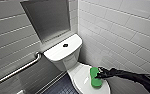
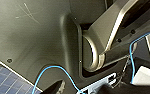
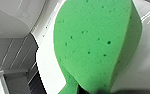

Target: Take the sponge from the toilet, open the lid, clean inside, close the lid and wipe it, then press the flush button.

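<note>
This is a bathroom. A white toilet point(image 1: 67, 56) with a flush button point(image 1: 65, 45) on top stands in a corner between walls point(image 1: 121, 32) of pale rectangular tiles. A metal grab bar point(image 1: 18, 69) is fixed to one wall, and the floor point(image 1: 62, 88) is laid with small dark tiles.

You are facing a tiled wall point(image 1: 121, 32) crowding the lid point(image 1: 79, 75) on one side, the tank point(image 1: 58, 51) blocking behind, open floor point(image 1: 62, 86) lying opposite.

No legible text, label, brand, number or sign was found on inspection: none on the toilet point(image 1: 62, 50), the sponge point(image 1: 94, 77), the tiles point(image 1: 121, 25) or the rail point(image 1: 16, 71).
</note>
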